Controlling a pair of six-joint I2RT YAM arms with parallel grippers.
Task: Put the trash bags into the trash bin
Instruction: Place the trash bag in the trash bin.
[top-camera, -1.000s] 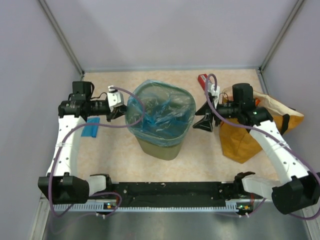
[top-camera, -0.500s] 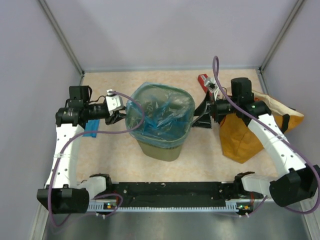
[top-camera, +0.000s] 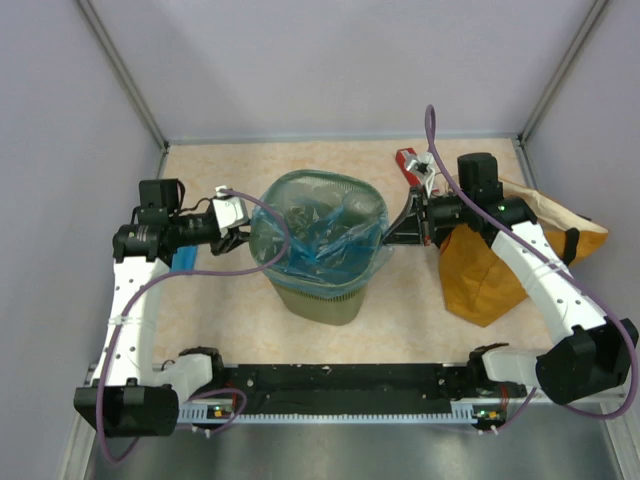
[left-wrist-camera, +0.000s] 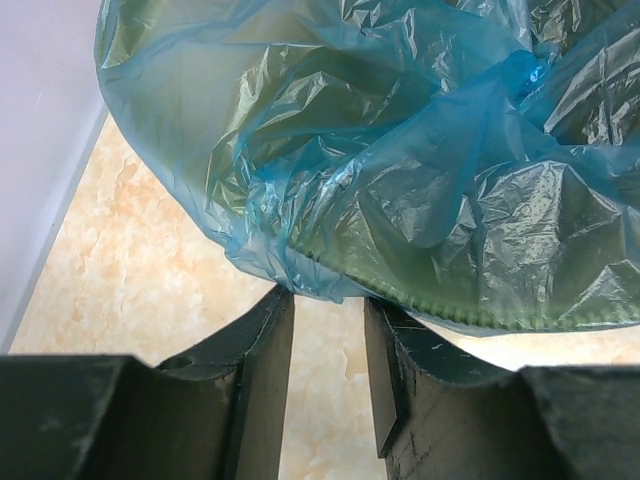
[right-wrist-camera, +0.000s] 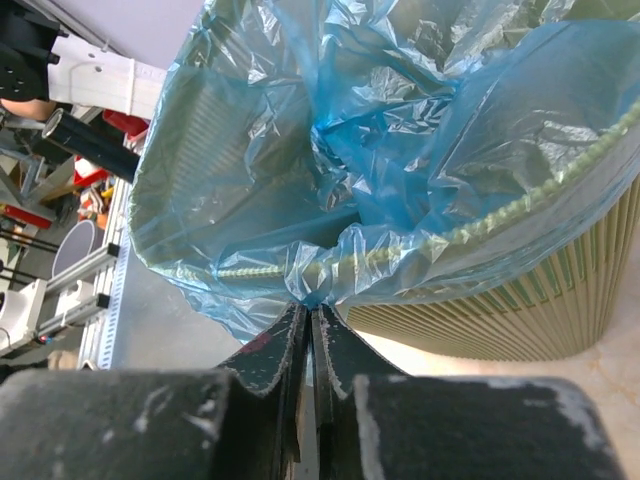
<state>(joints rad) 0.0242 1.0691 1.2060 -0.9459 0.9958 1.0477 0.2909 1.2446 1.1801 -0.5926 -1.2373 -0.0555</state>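
Right gripper (right-wrist-camera: 309, 312) pinches the trash bag (right-wrist-camera: 430, 150) hem at its tips, trash bin (right-wrist-camera: 520, 310) rim just ahead; left gripper (left-wrist-camera: 328, 300), jaws part-open with film just beyond them, ought to close first, then both draw the hem down evenly.

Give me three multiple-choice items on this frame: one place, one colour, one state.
1. In the top view, the orange sack lies where from the trash bin?
A) to its left
B) to its right
C) inside it

2. The trash bag draped over the bin's rim is:
A) black
B) light blue
C) white

3. The right jaws are:
A) wide open, away from the bag
B) shut on a black handle
C) shut on the bag's film at the rim

Key:
1 B, the sack sits on the bin's right side.
2 B, translucent blue film shows in every view.
3 C, the right wrist view shows the jaws pinched together on film.
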